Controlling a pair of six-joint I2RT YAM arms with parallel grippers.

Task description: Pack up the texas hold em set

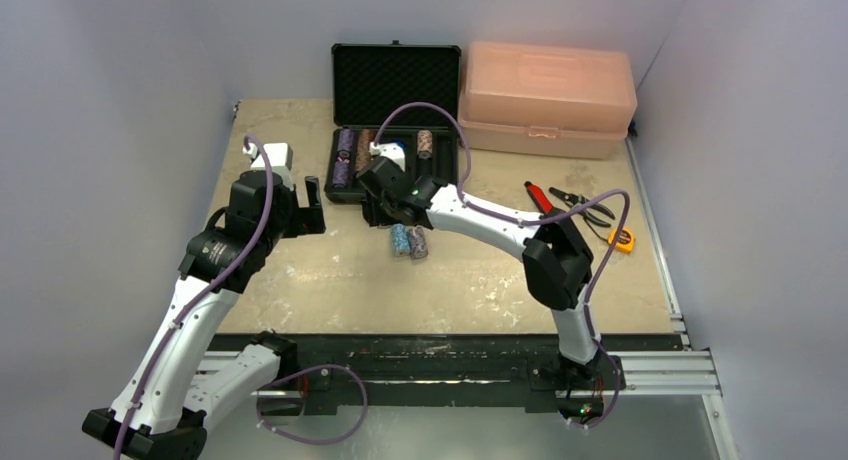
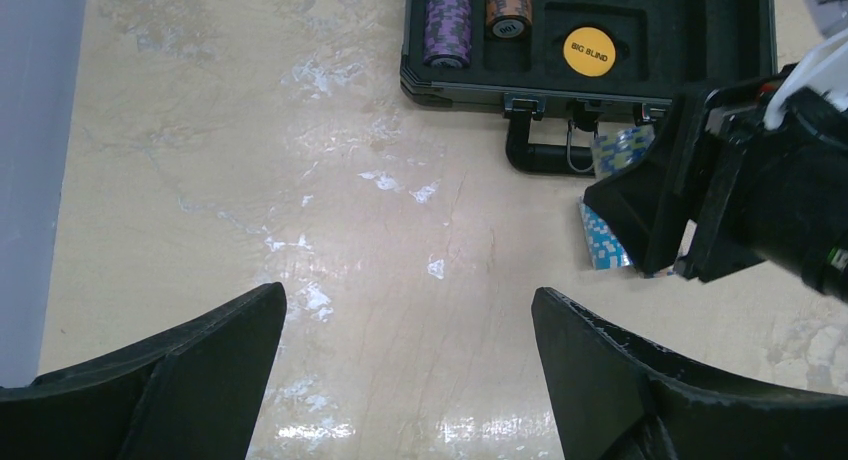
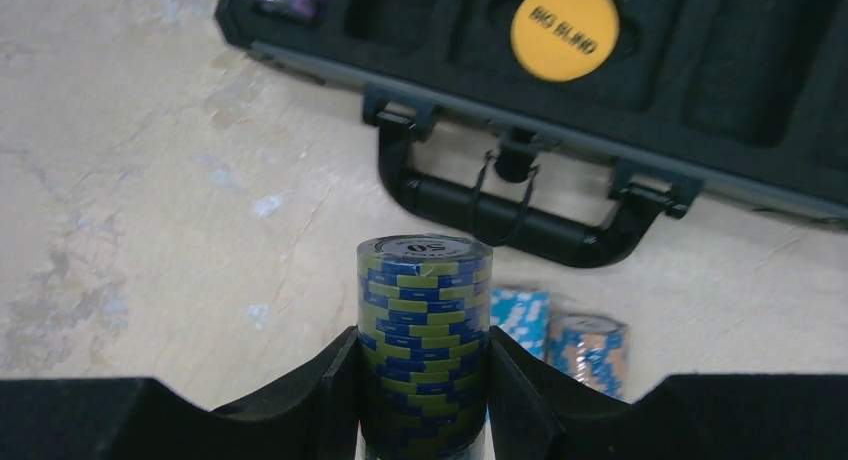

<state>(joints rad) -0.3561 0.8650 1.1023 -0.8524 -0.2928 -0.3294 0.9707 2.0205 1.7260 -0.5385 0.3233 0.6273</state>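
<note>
Near the case handle (image 3: pixel 520 215), right claw (image 3: pixel 424 348) grips chip stack (image 3: pixel 424 280); left claw (image 2: pixel 408 302) gapes.

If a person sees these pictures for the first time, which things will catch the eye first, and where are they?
First comes the right gripper, closed on an upright blue-and-yellow chip stack near the case handle. Beyond it the black case lies open, with a yellow BIG BLIND disc in its tray. The pink toolbox stands just to the right of the case.
</note>
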